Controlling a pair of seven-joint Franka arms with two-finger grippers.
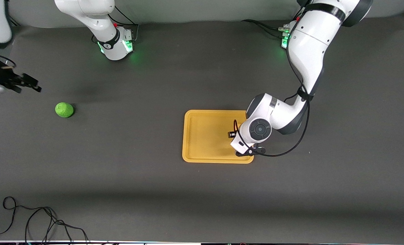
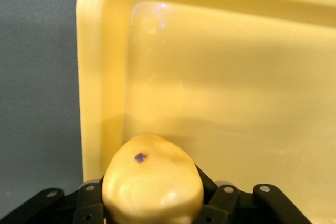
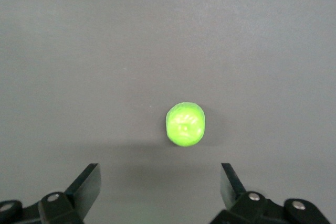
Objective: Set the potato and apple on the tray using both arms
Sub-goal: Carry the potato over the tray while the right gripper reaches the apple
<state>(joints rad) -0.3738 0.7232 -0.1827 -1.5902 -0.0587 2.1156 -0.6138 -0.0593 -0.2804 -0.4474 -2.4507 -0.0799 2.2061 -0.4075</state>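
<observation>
The yellow-orange tray (image 1: 205, 136) lies mid-table. My left gripper (image 2: 152, 199) is shut on the yellowish-tan potato (image 2: 152, 179) and holds it low over the tray (image 2: 236, 93), near the corner toward the left arm's end. In the front view the left wrist (image 1: 258, 129) hides the potato and the fingers. The bright green apple (image 1: 64, 110) lies on the mat toward the right arm's end. My right gripper (image 1: 35, 85) is open and empty, up in the air beside the apple. In the right wrist view the apple (image 3: 185, 124) lies ahead of the open gripper (image 3: 160, 182).
A loose black cable (image 1: 35, 221) lies on the mat near the front edge at the right arm's end. The arm bases (image 1: 117, 44) stand along the table's back edge. Dark mat (image 1: 127, 143) lies between the apple and the tray.
</observation>
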